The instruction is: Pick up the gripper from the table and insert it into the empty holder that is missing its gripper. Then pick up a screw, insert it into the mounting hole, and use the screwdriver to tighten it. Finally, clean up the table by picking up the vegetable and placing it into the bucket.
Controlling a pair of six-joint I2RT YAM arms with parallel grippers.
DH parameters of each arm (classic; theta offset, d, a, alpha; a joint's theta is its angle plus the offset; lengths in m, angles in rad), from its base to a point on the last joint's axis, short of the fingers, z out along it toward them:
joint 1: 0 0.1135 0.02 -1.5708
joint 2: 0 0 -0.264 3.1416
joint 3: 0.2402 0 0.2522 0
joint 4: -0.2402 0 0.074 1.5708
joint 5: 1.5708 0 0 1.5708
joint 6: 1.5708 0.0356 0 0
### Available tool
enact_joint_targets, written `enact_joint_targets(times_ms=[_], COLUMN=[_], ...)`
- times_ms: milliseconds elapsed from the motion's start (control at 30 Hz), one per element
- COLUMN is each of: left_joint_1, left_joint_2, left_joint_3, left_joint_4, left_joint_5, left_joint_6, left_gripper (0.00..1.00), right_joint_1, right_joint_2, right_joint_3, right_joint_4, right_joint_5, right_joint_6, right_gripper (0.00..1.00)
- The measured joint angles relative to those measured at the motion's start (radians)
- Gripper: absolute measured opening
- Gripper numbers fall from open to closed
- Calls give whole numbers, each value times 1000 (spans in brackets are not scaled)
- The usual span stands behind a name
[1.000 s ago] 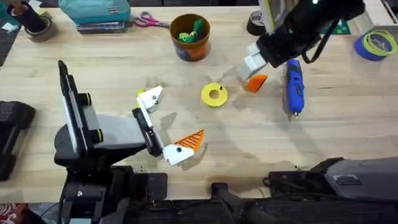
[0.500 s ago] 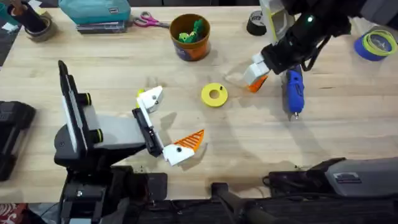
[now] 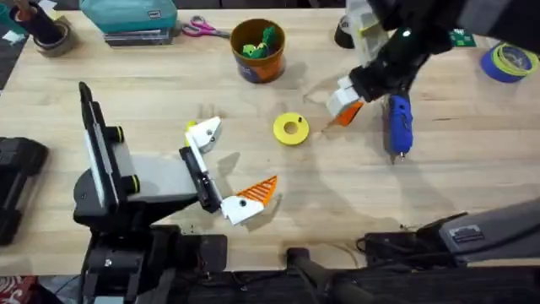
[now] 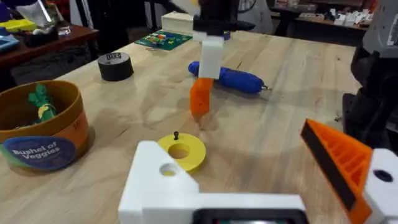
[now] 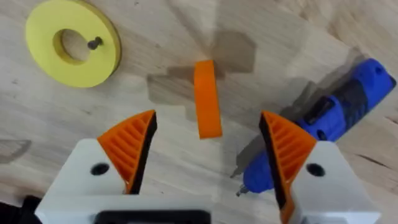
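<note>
The orange gripper (image 5: 207,98) lies on the table, between the open fingers of my right gripper (image 5: 207,119) and apart from both pads. From above, my right gripper (image 3: 344,101) hangs over the orange gripper (image 3: 348,115), just left of the blue screwdriver (image 3: 398,125). My left gripper (image 3: 230,165) stands open near the front. One of its fingers is the bare white holder (image 4: 163,177); the other carries an orange tip (image 4: 339,158). A small screw (image 5: 94,43) stands in the yellow ring (image 3: 291,128). The bucket (image 3: 258,51) holds green and yellow toy vegetables.
Scissors (image 3: 205,29) and a teal case (image 3: 126,17) lie at the back left. A black tape roll (image 3: 344,34) and a blue tape roll (image 3: 510,61) sit at the back right. The screwdriver (image 5: 323,124) lies close beside the right finger.
My right gripper has come down and shifted slightly over the orange gripper on the table. The left arm has not moved.
</note>
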Motion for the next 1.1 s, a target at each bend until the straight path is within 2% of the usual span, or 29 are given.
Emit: enact_joint_targets(times_ms=[167, 300, 400, 567, 967, 1100], left_joint_1=[0, 0, 0, 0, 0, 0], left_joint_2=[0, 0, 0, 0, 0, 0], left_joint_3=[0, 0, 0, 0, 0, 0], left_joint_4=[0, 0, 0, 0, 0, 0], left_joint_5=[0, 0, 0, 0, 0, 0], left_joint_6=[0, 0, 0, 0, 0, 0], left_gripper=[985, 985, 985, 985, 985, 986], right_joint_1=[0, 0, 0, 0, 0, 0], right_joint_2=[77, 92, 92, 92, 92, 92], right_joint_3=[0, 0, 0, 0, 0, 0], right_joint_4=[11, 10, 10, 8, 7, 9], right_joint_5=[-7, -7, -7, -10, -10, -10], right_joint_6=[-3, -4, -6, -7, -11, -13], right_gripper=[969, 935, 856, 656, 454, 353])
